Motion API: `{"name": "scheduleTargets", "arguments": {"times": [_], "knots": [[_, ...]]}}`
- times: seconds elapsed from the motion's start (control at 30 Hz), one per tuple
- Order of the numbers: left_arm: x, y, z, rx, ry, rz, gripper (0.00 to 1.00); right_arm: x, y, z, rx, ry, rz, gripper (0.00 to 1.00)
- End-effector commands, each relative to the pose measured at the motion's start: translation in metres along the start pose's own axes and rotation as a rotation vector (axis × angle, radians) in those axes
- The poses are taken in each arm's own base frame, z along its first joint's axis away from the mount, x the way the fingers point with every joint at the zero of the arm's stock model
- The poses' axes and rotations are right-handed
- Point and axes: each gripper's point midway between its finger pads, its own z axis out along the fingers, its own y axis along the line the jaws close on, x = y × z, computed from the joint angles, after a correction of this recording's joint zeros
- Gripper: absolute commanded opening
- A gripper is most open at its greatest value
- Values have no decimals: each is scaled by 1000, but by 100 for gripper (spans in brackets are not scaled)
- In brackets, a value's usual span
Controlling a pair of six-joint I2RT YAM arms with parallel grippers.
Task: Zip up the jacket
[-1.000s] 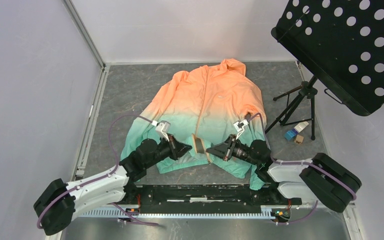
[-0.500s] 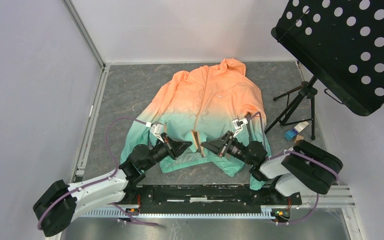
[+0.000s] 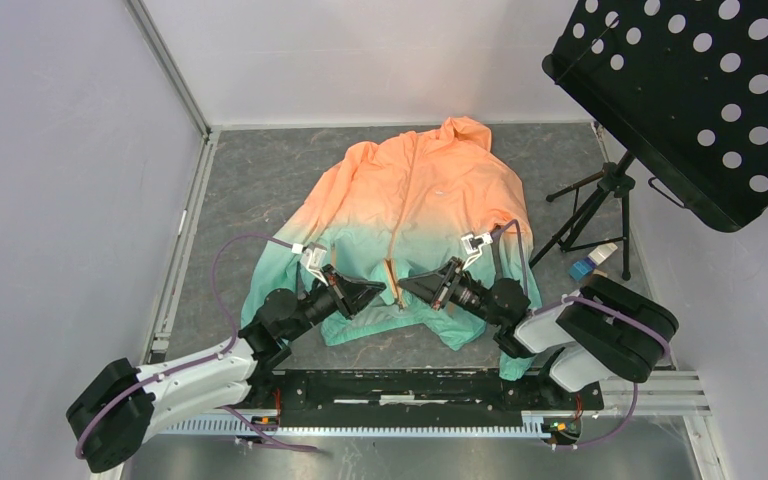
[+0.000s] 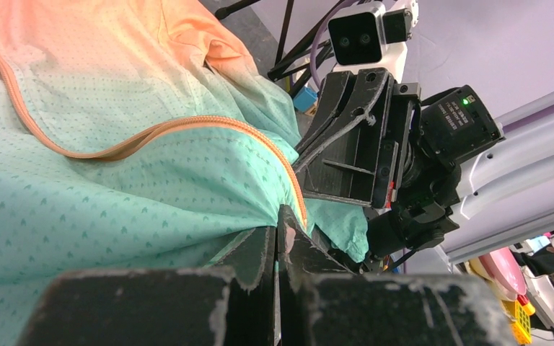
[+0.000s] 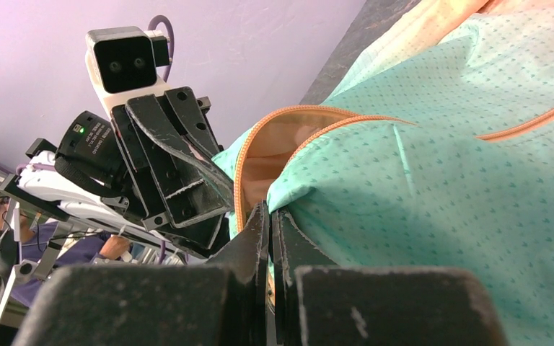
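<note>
- Left tool (image 4: 278, 216), clenched tight, pinches the mint-green hem of the jacket (image 3: 410, 200) at its front opening.
- Right tool (image 5: 268, 210), likewise clenched, grips the opposite flap (the two tools face each other, tips nearly meeting).
- The orange zipper (image 4: 151, 133) gapes apart near the hem.
- The jacket lies spread on the grey surface (image 3: 260, 170), hood farthest from the arms, near a black perforated stand (image 3: 690, 90).

Overhead view looks down from behind; wrist views face each other closely across the jacket (image 3: 410, 195) hem
</note>
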Motion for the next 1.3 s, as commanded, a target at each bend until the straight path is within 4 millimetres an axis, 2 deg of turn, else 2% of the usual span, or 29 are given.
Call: {"name": "scheduleTargets", "arguments": {"times": [0.0, 0.67, 1.27], "knots": [[-18, -16, 3, 63, -60, 6, 2, -29, 38, 9, -148, -110, -42, 0], [-17, -4, 0, 18, -87, -9, 2, -36, 44, 8, -159, -134, -40, 0], [-16, -9, 1, 42, -82, -8, 2, -40, 46, 14, -175, -150, -23, 0]]}}
